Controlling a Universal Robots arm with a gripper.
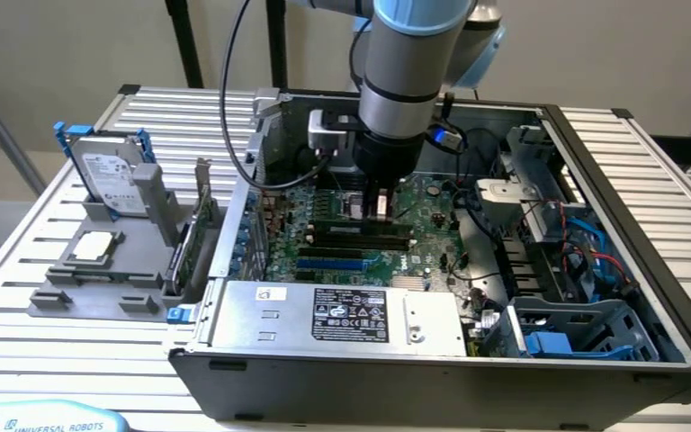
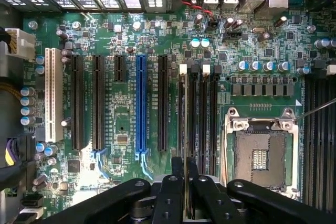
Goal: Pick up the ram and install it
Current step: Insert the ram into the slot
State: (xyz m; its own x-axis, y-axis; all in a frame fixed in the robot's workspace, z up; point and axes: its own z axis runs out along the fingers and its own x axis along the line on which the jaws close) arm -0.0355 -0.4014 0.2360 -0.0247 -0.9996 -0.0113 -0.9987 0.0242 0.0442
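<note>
Nearly closed gripper (image 2: 185, 179) pinching the thin ram (image 2: 185, 129) edge-on, held directly above the memory slots (image 2: 197, 114), long axis parallel with them.

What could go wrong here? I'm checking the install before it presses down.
1. The ram, edge-on in the closed gripper, could sit slightly off its slot and jam.
2. The neighbouring slots lie close, so a small offset might hit a latch.
3. The open CPU socket nearby is exposed.
</note>
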